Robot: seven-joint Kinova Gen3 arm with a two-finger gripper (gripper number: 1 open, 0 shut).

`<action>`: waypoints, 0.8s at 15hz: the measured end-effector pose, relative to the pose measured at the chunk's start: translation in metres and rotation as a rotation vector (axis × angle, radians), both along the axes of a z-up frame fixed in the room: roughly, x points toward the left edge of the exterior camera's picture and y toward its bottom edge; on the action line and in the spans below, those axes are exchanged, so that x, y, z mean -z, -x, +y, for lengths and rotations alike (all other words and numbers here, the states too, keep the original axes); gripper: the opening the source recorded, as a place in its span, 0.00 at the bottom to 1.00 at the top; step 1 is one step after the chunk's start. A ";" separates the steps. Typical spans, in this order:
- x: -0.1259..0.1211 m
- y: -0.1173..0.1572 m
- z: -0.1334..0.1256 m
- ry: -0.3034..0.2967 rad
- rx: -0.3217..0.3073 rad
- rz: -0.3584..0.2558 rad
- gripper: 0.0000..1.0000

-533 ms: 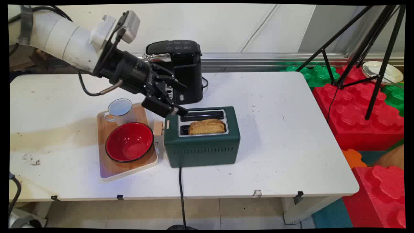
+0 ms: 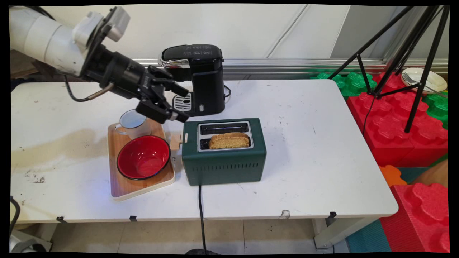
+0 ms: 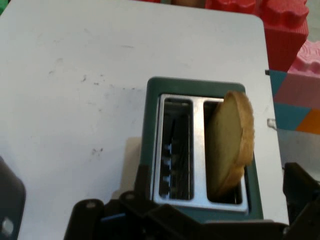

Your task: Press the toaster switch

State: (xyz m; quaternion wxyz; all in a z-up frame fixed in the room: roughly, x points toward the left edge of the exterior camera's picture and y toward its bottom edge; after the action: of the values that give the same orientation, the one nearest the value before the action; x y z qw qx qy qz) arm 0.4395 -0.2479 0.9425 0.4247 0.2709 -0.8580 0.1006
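Note:
My black gripper (image 2: pixel 184 104) hangs open and empty just left of and above the green toaster (image 2: pixel 224 161), in front of the black coffee machine (image 2: pixel 197 75). A slice of brown bread (image 2: pixel 229 140) stands up out of the toaster's near slot, while the far slot is empty. The toaster's pale lever (image 2: pixel 175 142) sticks out of its left end, below my fingers. In the hand view the toaster (image 3: pixel 200 87) lies straight ahead with the bread (image 3: pixel 232 140) in its right slot, and one finger (image 3: pixel 300 190) shows at the right edge.
A wooden tray (image 2: pixel 123 188) left of the toaster carries a red bowl (image 2: pixel 143 157) and a white mug (image 2: pixel 133 123), which sits right under my wrist. The toaster's black cord (image 2: pixel 200 204) runs off the table's front edge. Tripod legs (image 2: pixel 412 53) and red foam blocks (image 2: pixel 394 118) stand off to the right.
My gripper has drawn back left from the toaster's back left corner, still open. The bread and toaster have not moved.

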 end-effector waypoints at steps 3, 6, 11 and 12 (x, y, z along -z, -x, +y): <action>0.003 -0.011 0.006 -0.003 0.003 -0.008 1.00; 0.007 -0.025 0.013 -0.007 0.011 -0.022 1.00; 0.010 -0.038 0.021 -0.021 0.011 -0.033 1.00; 0.011 -0.040 0.023 -0.024 0.011 -0.036 1.00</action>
State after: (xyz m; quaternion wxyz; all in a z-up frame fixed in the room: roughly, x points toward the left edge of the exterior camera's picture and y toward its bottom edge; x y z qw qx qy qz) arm 0.4790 -0.2253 0.9315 0.4064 0.2695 -0.8681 0.0929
